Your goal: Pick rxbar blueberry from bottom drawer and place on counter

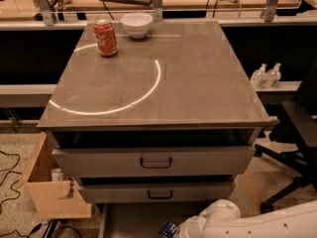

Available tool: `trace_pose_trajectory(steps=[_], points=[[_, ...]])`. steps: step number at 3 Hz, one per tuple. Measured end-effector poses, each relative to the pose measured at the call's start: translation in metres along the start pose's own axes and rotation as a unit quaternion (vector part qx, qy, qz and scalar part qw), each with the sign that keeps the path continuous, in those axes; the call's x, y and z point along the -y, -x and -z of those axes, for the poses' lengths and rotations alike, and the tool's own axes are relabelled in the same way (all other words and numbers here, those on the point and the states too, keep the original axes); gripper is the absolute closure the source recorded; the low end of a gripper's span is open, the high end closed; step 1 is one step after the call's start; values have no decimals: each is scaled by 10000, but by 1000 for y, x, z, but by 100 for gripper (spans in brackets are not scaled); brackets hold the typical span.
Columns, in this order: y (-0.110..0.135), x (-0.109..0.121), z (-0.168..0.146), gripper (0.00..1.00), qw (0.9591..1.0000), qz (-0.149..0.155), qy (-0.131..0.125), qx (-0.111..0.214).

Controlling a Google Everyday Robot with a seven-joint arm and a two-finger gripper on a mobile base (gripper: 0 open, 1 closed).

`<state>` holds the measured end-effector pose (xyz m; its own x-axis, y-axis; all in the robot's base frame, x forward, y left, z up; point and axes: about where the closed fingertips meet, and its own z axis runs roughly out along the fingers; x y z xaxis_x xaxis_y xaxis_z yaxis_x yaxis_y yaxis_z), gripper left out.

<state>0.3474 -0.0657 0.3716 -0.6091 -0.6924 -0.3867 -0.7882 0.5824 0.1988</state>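
The bottom drawer (131,221) is pulled open at the lower edge of the camera view and shows its flat grey floor. The rxbar blueberry (168,228), dark blue with pale markings, is held over the drawer's right part, right in the tip of my gripper (179,230). The gripper reaches in from the lower right on a white arm (220,216) and is mostly cut off by the frame edge. The counter (193,78) is the glossy grey-brown top above, with a white arc of light.
A red soda can (106,37) and a white bowl (137,24) stand at the counter's far left. Two closed drawer fronts (155,161) sit above the open drawer. A wooden box (49,192) is at left. An office chair (297,143) is at right.
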Motion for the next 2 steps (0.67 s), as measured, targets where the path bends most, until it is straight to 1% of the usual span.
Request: trace_pose_trajectory(steps=[1,2], points=[[10,-27,33,100,9995,261,25,189],[29,-44,71,100,9974,450,-79,552]])
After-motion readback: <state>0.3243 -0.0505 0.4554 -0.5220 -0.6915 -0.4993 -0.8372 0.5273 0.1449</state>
